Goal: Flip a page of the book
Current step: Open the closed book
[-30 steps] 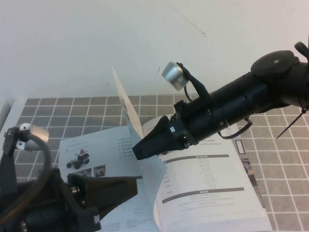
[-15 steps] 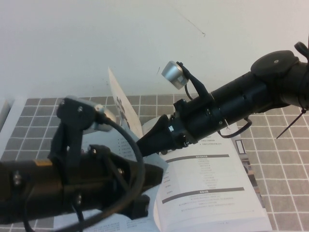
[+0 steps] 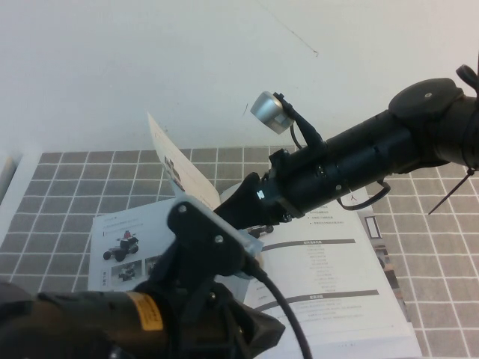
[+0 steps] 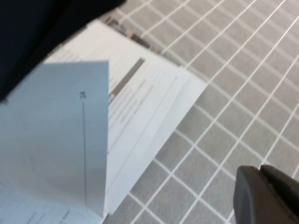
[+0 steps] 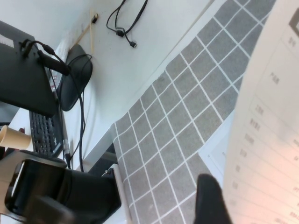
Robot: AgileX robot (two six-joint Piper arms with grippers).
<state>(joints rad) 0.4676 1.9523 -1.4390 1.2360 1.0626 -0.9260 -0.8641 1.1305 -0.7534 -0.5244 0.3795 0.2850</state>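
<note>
The book (image 3: 337,284) lies open on the grey checked mat, white with grey heading bars and a rover photo (image 3: 123,245) on its left leaf. One page (image 3: 174,168) stands lifted from the spine and leans left. My right gripper (image 3: 238,203) reaches in from the right at the page's foot. In the right wrist view the page (image 5: 271,116) lies against one dark finger (image 5: 212,200) and hides the other; the jaws stand open. My left gripper (image 4: 264,189) hangs shut and empty over the mat beside the book's corner (image 4: 187,84).
My left arm (image 3: 150,314) fills the near foreground and hides the book's lower left. The checked mat (image 3: 90,187) spreads around the book. The right wrist view shows a monitor (image 5: 23,74), a keyboard (image 5: 44,135) and cables (image 5: 124,21) off the table.
My left arm has swung down and rightward across the foreground. The lifted page has tipped farther left, and the right gripper has barely moved.
</note>
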